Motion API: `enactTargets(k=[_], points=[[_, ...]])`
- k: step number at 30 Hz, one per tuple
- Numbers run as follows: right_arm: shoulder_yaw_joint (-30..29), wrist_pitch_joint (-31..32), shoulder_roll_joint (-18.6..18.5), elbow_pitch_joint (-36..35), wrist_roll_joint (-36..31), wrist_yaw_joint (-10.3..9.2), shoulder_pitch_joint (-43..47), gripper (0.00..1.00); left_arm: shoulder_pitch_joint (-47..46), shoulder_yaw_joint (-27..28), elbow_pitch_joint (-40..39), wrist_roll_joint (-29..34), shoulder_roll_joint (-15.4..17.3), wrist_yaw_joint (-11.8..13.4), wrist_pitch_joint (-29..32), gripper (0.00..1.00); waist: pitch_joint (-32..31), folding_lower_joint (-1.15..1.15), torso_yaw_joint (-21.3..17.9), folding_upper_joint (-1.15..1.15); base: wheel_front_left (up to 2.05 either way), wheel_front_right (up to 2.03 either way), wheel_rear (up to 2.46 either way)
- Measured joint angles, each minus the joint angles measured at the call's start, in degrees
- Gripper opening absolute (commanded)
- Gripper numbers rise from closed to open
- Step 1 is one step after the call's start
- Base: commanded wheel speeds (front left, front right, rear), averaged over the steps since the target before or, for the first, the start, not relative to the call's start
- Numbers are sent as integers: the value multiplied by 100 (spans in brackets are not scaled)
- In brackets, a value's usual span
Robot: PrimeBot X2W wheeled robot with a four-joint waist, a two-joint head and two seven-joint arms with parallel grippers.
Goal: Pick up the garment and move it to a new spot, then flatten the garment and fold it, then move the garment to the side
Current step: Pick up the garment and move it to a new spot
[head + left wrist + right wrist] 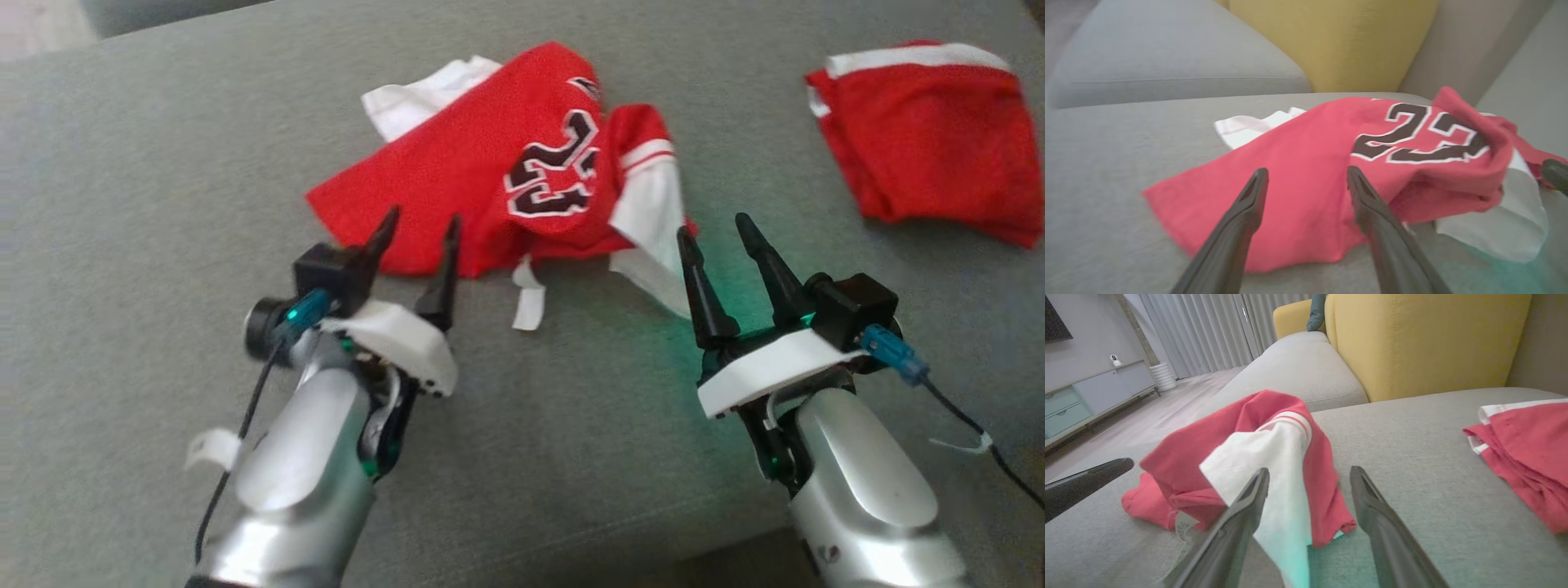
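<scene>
Left gripper [422,219] at seven o'clock, right gripper [712,224] at five, both spread wide, empty; jersey [457,163] crumpled at twelve; red cloth [931,139] at two.

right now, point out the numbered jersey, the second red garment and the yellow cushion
numbered jersey [457,163]: head view, red cloth beside the number
second red garment [922,139]: head view, its red middle
yellow cushion [1331,41]: left wrist view, centre of its face

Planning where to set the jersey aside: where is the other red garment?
The other red garment lies at the head view's upper right on the grey cushion, apart from the numbered jersey, beyond the right gripper.
</scene>
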Motion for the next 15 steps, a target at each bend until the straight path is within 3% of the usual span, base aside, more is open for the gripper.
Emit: enactTargets(k=[7, 15], points=[[130, 0, 3, 137, -145, 0, 5, 100, 882, 898, -485, 208, 10, 236, 0, 100, -123, 0, 530, 0, 0, 0, 0], [-144, 0, 4, 398, -466, 0, 278, 100, 1816, 1347, -977, 213, 32, 316, 1, 100, -384, 0, 1065, 0, 0, 0, 0]])
